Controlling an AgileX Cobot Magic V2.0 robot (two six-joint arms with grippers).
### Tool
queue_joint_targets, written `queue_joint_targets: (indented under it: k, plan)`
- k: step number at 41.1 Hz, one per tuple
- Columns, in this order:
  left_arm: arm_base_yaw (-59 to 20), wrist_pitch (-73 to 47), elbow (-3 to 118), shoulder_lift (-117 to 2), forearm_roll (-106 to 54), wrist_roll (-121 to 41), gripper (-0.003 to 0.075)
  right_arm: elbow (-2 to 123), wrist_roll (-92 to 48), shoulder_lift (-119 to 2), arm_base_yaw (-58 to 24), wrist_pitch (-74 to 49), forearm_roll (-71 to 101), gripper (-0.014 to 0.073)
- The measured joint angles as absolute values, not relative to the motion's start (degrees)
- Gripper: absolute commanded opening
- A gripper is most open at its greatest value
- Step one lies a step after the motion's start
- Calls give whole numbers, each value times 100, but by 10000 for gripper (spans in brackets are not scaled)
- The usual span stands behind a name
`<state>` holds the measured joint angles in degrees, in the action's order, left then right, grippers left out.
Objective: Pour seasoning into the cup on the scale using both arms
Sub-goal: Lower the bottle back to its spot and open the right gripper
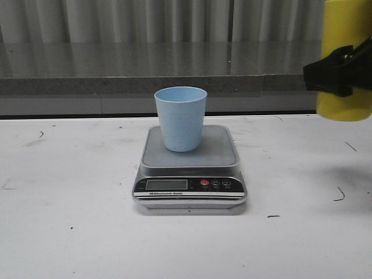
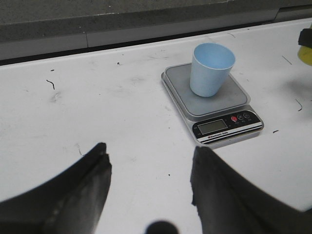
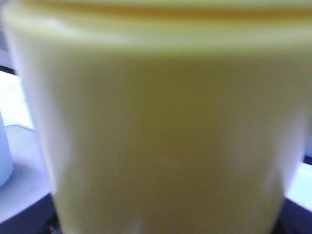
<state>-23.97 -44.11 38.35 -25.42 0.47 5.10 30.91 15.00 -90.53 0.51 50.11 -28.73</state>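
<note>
The pale blue cup [image 1: 181,119] stands upright on the steel platform of the silver scale [image 1: 218,145] in the middle of the table. At the right edge of the front view, the yellow seasoning bottle [image 1: 344,35] hangs above the table with my right gripper [image 1: 337,72] shut on its body. Its top is cut off by the frame. The bottle [image 3: 165,122] fills the right wrist view. My left gripper [image 2: 149,148] is open over bare table, with nothing between its fingers. The cup [image 2: 211,70] and scale [image 2: 178,80] lie beyond it, and it is outside the front view.
The white tabletop [image 1: 70,192] carries small dark scuffs. Behind it runs a grey ledge [image 1: 116,87] with a curtain above. The scale's black panel with LCD and red button [image 1: 204,182] faces me.
</note>
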Motion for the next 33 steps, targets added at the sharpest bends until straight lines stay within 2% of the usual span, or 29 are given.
queue_joint_targets:
  k: [12,33]
  plan:
    - [-2397,-4411,3835,-2542,47,510,365,3113,874,-10208,51,6162,-2050,340]
    - [-2397,-4411,3835,-2542,47,510,365,4139,663,-11582,51,6244,-1781,362]
